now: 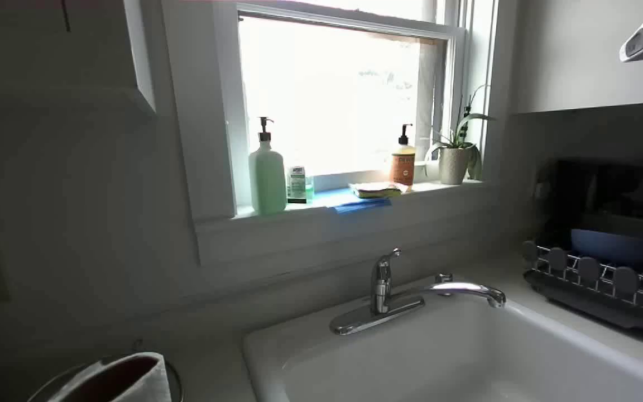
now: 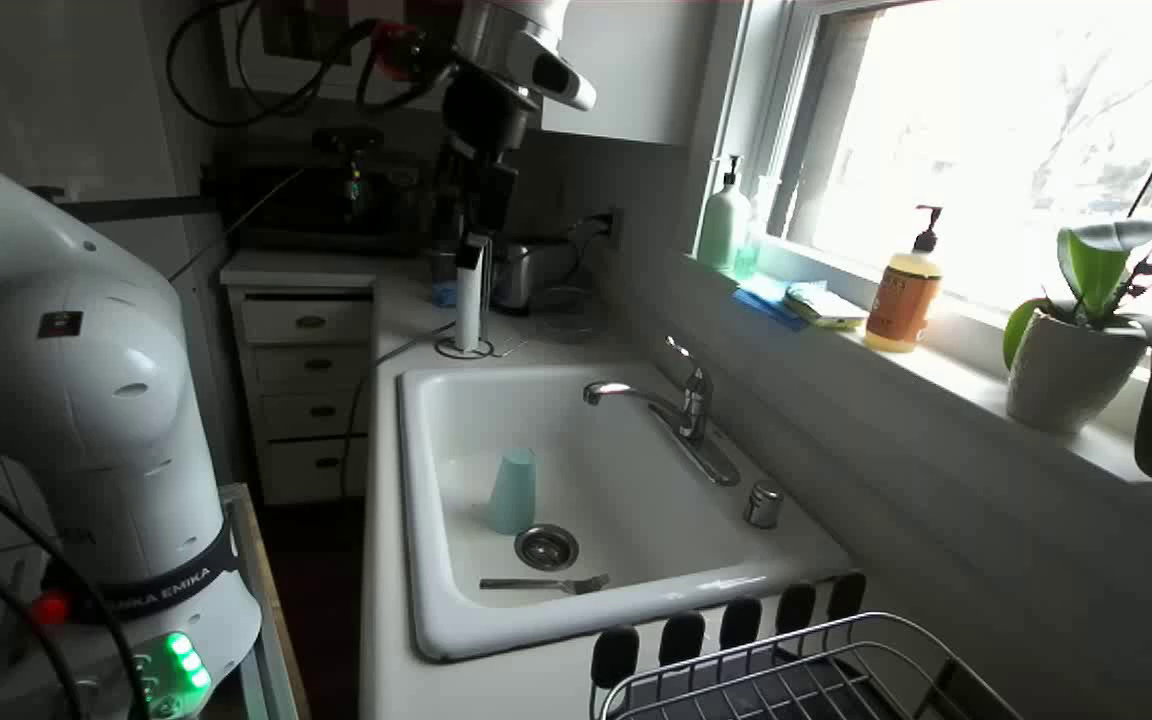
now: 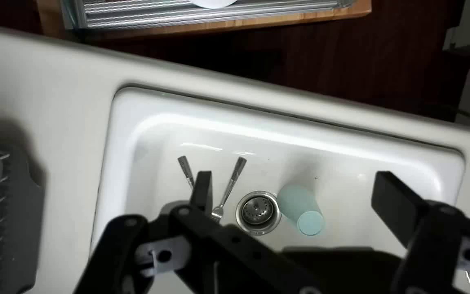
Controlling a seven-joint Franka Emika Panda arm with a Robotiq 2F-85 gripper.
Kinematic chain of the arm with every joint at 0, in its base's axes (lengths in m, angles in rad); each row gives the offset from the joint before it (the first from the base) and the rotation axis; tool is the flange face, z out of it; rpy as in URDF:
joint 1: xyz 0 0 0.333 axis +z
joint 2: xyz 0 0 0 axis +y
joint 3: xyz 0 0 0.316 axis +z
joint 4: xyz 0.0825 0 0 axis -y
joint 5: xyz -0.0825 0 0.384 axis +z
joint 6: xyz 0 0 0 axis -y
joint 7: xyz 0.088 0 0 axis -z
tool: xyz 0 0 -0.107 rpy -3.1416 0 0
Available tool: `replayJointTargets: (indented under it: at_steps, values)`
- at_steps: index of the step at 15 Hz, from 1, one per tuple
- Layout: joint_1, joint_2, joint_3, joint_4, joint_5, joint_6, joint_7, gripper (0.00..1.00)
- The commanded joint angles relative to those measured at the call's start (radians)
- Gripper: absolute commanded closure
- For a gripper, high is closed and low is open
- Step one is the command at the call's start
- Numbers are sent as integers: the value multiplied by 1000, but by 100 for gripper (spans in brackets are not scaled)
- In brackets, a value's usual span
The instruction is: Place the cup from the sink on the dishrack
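The fingers [image 3: 394, 200] are spread wide, nothing held, well above the sink [image 3: 227, 118]. The cup [image 3: 298, 206] is in the sink, below the fingers and, in the wrist view, about midway between them, untouched. Looks upside down: narrow closed end up toward the fingers, mouth on the sink floor, drain [image 3: 258, 212] just beside it. Reads as plain plastic, so probably light, fairly stiff, giving a little under a hard squeeze, not very fragile. Wall looks smooth; wet or dry, can't tell. Slip is likely the main risk, since the wall narrows toward the fingers and they could ride up and off. Best hold: straight down over the closed end, one finger each side, around mid-height or lower where the cup is wider, firm but not crushing. Being light, it could tip or slide from a one-sided touch, so centre first. A fork [image 3: 230, 187] and a second handle [image 3: 185, 168] lie below one finger, partly hidden by it; that fingertip needs to stay off them. The dishrack [image 3: 27, 228] is on the counter [image 3: 67, 106], beyond that same finger, so the carry should go that way.
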Motion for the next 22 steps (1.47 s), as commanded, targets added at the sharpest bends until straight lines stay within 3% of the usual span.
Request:
replayJointTargets:
  at_steps: [1, 11, 16, 22]
  values:
    - [-12, 1, 8, 2, 4, -2, -6, 0]
    - [-12, 1, 8, 2, 4, -2, -6, 0]
    - [-43, 100, 21, 2, -18, 109, 60, 0]
    - [-10, 289, 85, -37, -1, 319, 129, 0]
